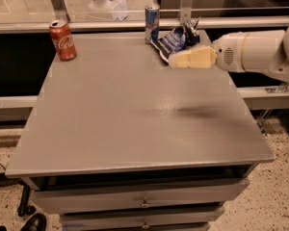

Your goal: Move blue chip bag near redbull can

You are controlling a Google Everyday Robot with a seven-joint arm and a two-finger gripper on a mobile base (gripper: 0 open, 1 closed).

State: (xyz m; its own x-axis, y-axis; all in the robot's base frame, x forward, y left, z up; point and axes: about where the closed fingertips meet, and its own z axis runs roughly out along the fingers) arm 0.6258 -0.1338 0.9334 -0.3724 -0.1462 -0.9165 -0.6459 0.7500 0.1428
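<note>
Grey flat-topped bench [135,114], drawers below. The task items are grouped at its far edge.

- A crinkly blue chip bag [175,40], black at the top with white lettering, is found just right of the slim blue-and-silver redbull can [151,23]. The bag's corner and the can's base are very close; contact cannot be settled.
- A cream-coloured two-finger gripper [180,60] on a white rounded arm [255,49] is seen entering from the right, raised above the bench, on the bag's near side. Whether it is clamped on the bag or free of it cannot be told.
- A red Coca-Cola can [62,40] is noted upright at the far left corner, well apart.

Risks, as judged:
- The redbull can is tall, narrow and upright. It could be tipped by a nudge from the bag's corner if the bag is pushed further left.
- If the bag is caught by the gripper, it could be dragged back to the right on withdrawal and the closeness lost.
- The bag is placed near the bench's back edge. With a push away from the camera it could be slid off.
- The foil is judged springy, so some shift may be expected whenever it is unloaded.

Orientation:
- The bag's long axis is laid diagonally, from near-left beside the can to far-right.
- The black top is pointed far-right and appears raised off the surface.
- The blue bottom end is pointed toward the can.
</note>
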